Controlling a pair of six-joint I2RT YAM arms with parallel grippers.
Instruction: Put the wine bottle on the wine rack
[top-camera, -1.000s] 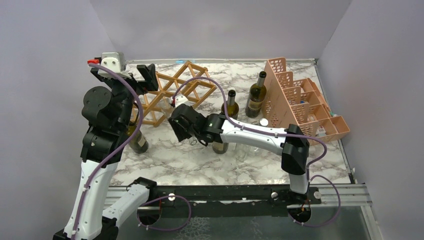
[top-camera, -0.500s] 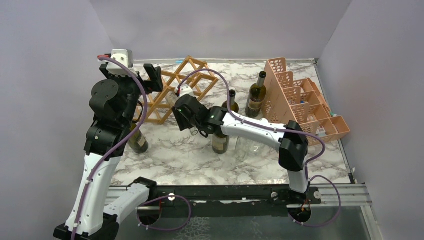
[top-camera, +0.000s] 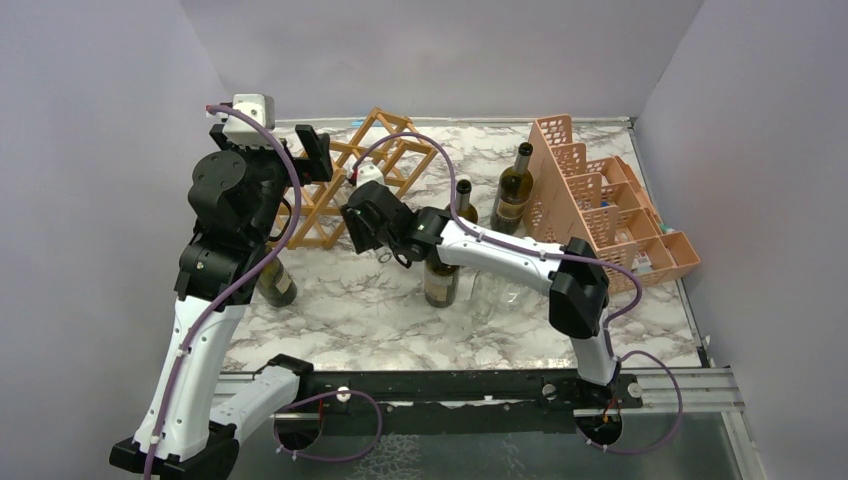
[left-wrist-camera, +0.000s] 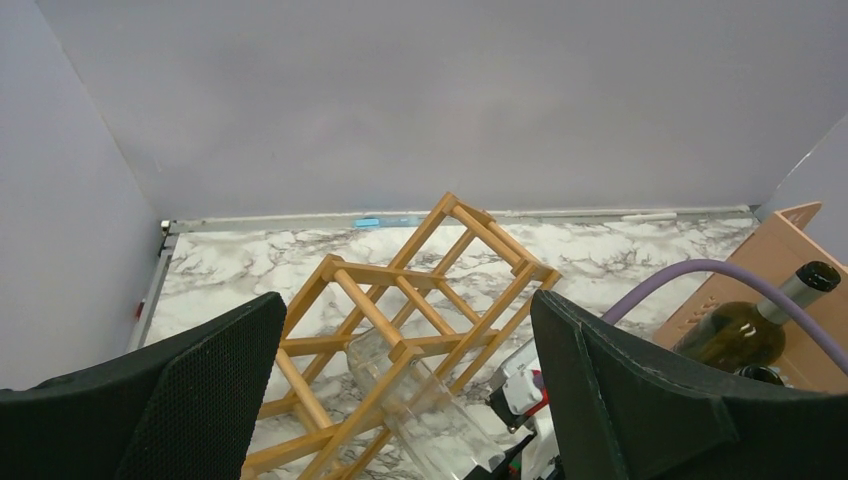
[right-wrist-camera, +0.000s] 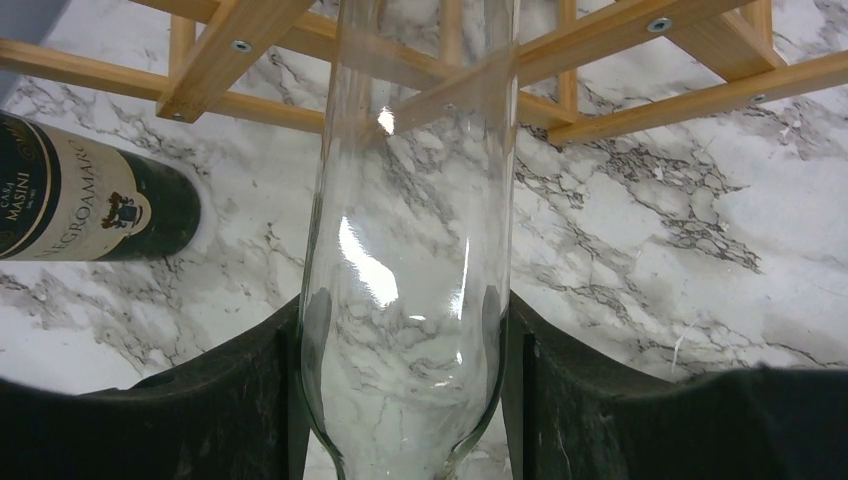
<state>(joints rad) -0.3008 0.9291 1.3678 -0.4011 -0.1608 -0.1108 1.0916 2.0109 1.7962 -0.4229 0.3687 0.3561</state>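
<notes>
The wine bottle (right-wrist-camera: 408, 250) is clear glass, and my right gripper (right-wrist-camera: 405, 335) is shut on its upper body. Its far end pokes tilted into a cell of the wooden wine rack (right-wrist-camera: 232, 38). In the left wrist view the wine bottle (left-wrist-camera: 425, 405) lies slanted through the wine rack (left-wrist-camera: 400, 285), under a stick joint. My left gripper (left-wrist-camera: 405, 305) hangs open above the rack, holding nothing. From above, the left gripper (top-camera: 312, 152) sits over the wine rack (top-camera: 335, 190) at its back left, and the right gripper (top-camera: 358, 205) is at its front right.
A dark labelled bottle (top-camera: 277, 282) stands by the left arm, in front of the rack's left end. Two more dark bottles (top-camera: 513, 190) (top-camera: 445, 270) stand in the middle. A pink plastic crate (top-camera: 600, 200) fills the back right. Grey walls close the back and sides.
The right arm has carried the clear bottle back, up to the rack. The left arm has shifted slightly right, still over the rack.
</notes>
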